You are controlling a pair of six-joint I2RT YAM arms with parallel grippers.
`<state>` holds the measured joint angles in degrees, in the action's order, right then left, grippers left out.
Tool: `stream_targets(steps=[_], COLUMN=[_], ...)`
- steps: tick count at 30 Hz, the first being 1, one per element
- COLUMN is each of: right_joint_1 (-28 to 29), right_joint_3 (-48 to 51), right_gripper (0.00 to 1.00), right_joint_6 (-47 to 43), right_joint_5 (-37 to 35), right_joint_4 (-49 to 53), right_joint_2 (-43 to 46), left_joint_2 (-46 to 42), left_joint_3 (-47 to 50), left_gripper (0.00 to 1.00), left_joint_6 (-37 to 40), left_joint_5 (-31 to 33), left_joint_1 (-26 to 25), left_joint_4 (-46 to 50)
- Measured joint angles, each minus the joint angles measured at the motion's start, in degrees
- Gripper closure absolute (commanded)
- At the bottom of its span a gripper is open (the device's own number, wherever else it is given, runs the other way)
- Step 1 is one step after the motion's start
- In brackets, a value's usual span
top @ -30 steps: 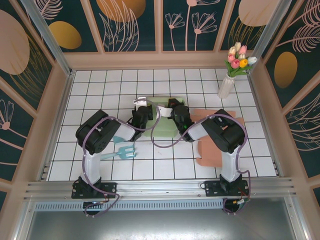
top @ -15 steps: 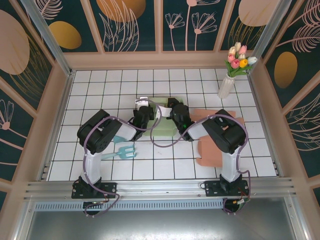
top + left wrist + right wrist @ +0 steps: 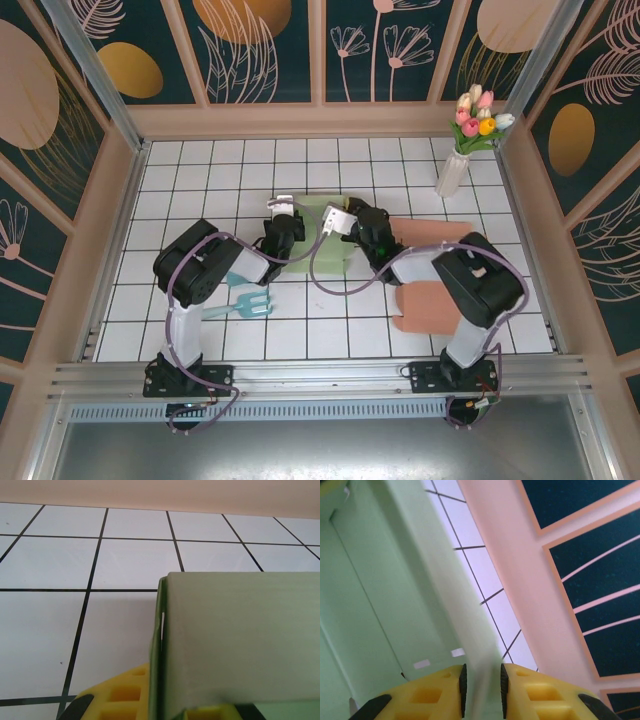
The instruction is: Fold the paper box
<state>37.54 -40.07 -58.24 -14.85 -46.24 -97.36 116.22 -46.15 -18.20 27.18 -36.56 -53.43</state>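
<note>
The pale green paper box (image 3: 328, 248) lies mid-table between both arms. My left gripper (image 3: 283, 222) is at its left edge. In the left wrist view an upright green wall (image 3: 240, 640) stands edge-on between the yellow fingers (image 3: 117, 695) of that gripper (image 3: 167, 711), which is shut on it. My right gripper (image 3: 340, 218) is at the box's back right. In the right wrist view a raised green wall (image 3: 425, 595) runs down between the black pads (image 3: 463, 690) of the gripper (image 3: 482, 691), which is opening.
A flat pink paper sheet (image 3: 432, 300) lies right of the box, partly under the right arm. A teal fork-shaped tool (image 3: 250, 300) sits front left. A vase of tulips (image 3: 460, 160) stands back right. Pink walls (image 3: 320, 120) border the tiled table.
The right gripper turned and rose a little with the box wall, and its elbow swung out to the right. The box's right side now stands raised. The left gripper barely moved.
</note>
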Motion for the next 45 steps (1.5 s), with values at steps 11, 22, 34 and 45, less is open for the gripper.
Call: stream_targets(steps=[11,22,34,45], right_joint_1=[-0.11,-2.21,-2.21,-2.32], right_joint_3=[0.74,-13.16,-17.77,-17.11], right_gripper=[0.68,0.46,0.43,0.42], right_joint_6=[36.7,72.39,83.43,86.01], right_joint_5=[1.62,8.52,16.33,15.69], right_joint_4=[10.71,25.75,28.33,27.1], right_joint_2=[23.39,13.18,0.44,-0.11], left_joint_2=[-0.02,-0.02,-0.02,-0.02], left_joint_3=[1.77,2.14,2.34,2.34], left_gripper=[1.0,1.0,1.0,1.0], left_joint_6=[-1.03,-1.55,-1.57,-1.55], left_joint_5=[-5.9,-7.26,-7.28,-7.26], left_joint_1=[2.95,3.3,3.3,3.37], left_joint_4=[-3.43,-4.2,-4.55,-4.57])
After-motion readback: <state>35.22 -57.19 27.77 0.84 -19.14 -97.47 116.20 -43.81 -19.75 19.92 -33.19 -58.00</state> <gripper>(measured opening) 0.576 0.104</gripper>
